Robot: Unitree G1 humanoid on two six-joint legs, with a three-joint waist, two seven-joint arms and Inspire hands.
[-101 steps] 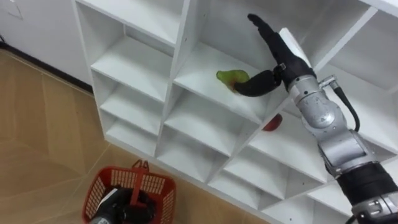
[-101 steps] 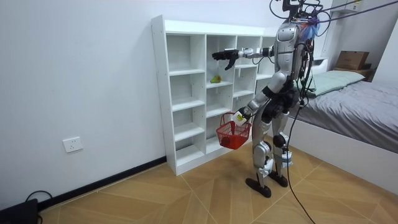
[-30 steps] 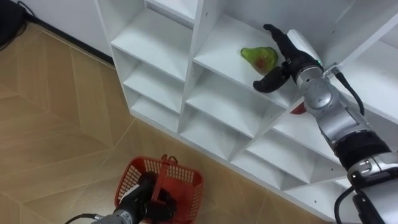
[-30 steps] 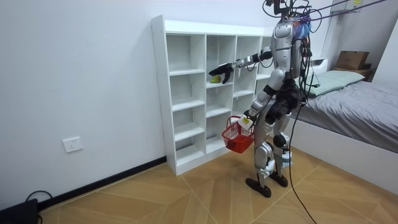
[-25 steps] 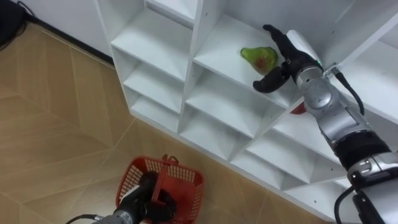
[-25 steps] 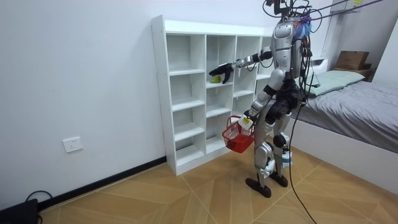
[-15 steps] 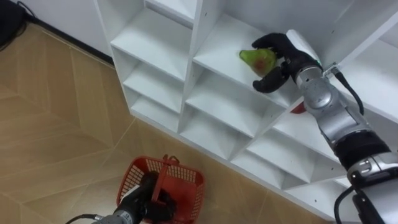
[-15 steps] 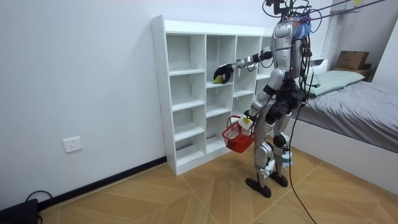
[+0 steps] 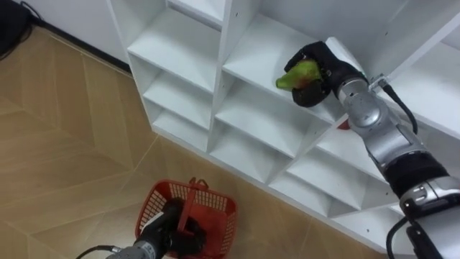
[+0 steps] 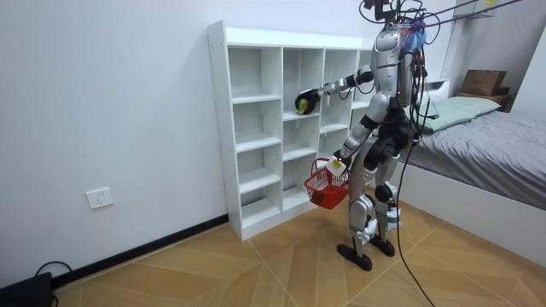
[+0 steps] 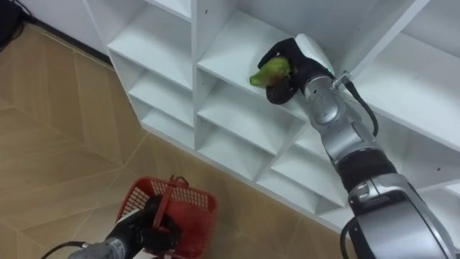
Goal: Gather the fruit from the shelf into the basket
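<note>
Right hand: the right hand (image 9: 320, 65) is reached into a cubby with its dark fingers curled round the green pear (image 9: 295, 73), so it's holding it.
Pear: in that grip, near the front edge of the shelf board. Can't tell if it's resting on the board or lifted clear of it.
Which cubby: in the room view it's the second column from the left, top row.
Left hand: the left hand (image 9: 169, 229) is down low, fingers wrapped round the handle of the red basket (image 9: 214, 213).
Basket: hangs above the floor at the robot's left side, in front of the bottom shelves. Can't make out what's inside.
Closet: the white closet (image 9: 180, 44) is an open grid of cubbies, with bare white boards in the ones in view.
Other fruit: a sliver of something red (image 9: 343, 126) peeks out behind the right forearm, one cubby lower.
Floor: wooden floor (image 9: 57, 144), light brown boards laid in a herringbone pattern.
Room: plain white wall (image 10: 111, 102) with a socket (image 10: 100, 198) low down. There's a grey bed (image 10: 495, 136) on the room view's right and a cardboard box (image 10: 482, 82) behind it.
Robot: stands upright between the closet and the bed, right arm stretched out to the shelf.
</note>
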